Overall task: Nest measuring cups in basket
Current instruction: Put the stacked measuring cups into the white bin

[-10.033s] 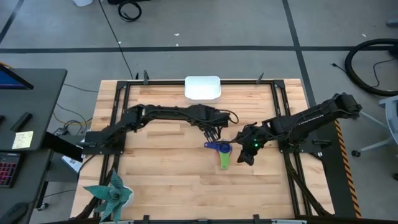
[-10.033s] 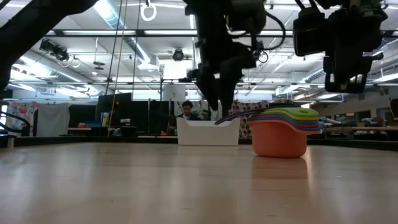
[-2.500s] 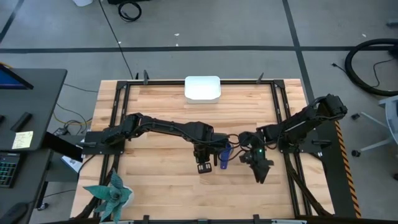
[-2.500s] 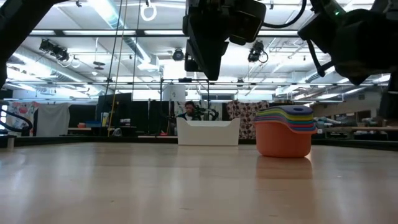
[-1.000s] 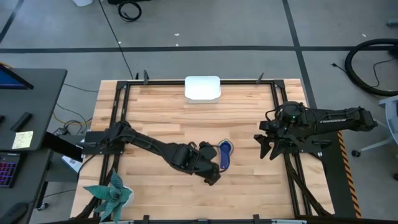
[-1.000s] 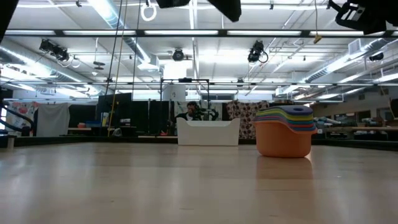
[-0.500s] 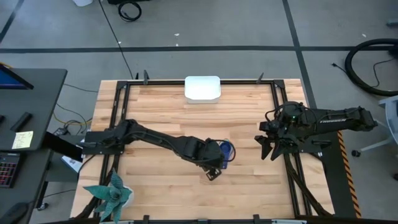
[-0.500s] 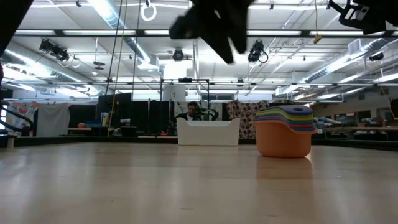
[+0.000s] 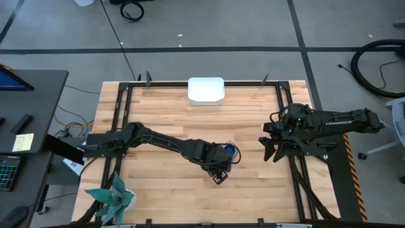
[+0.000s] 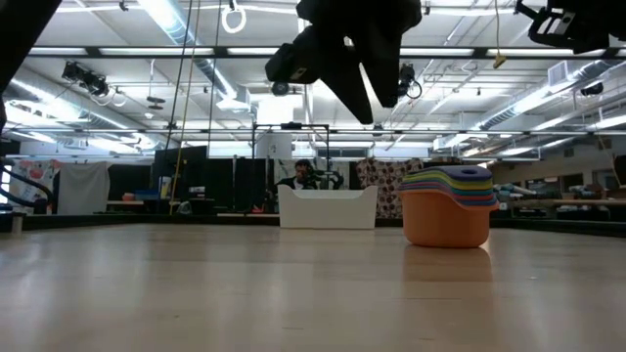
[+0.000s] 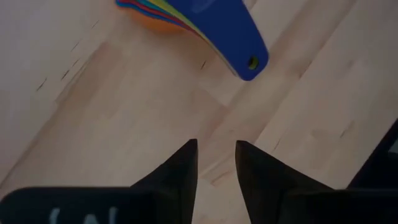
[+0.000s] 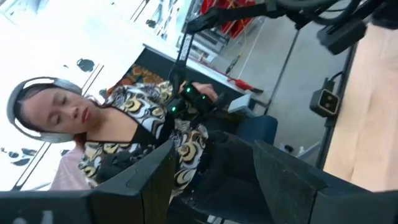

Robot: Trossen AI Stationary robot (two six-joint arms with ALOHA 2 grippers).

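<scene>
**Cups stacked on the counter, basket at the far edge**

Wooden planks make up the counter (image 9: 158, 120), framed by a dark metal rail, with a grey floor around it and a spiky green plant (image 9: 112, 196) at the near left corner. At the far edge, in the middle, sits the white basket (image 9: 206, 90), with nothing visible in it from above. The measuring cups (image 10: 448, 205) stand nested in one stack on the bare wood near the middle of the counter, well apart from the basket: orange at the bottom, then light blue, red, green, yellow and a dark blue one on top, whose flat handle (image 11: 231, 38) sticks out to the side.

The left hand (image 9: 219, 173) hangs above the wood just beside the stack, on the side away from the basket. Its fingers (image 11: 179, 174) stand a small way apart and grip nothing; the blue handle lies ahead of them, untouched.

The right hand (image 9: 269, 148) waits over the right rail, well apart from the cups, its fingers spread and empty. Past them, a person (image 12: 130, 149) in a patterned top with headphones sits in the room.
</scene>
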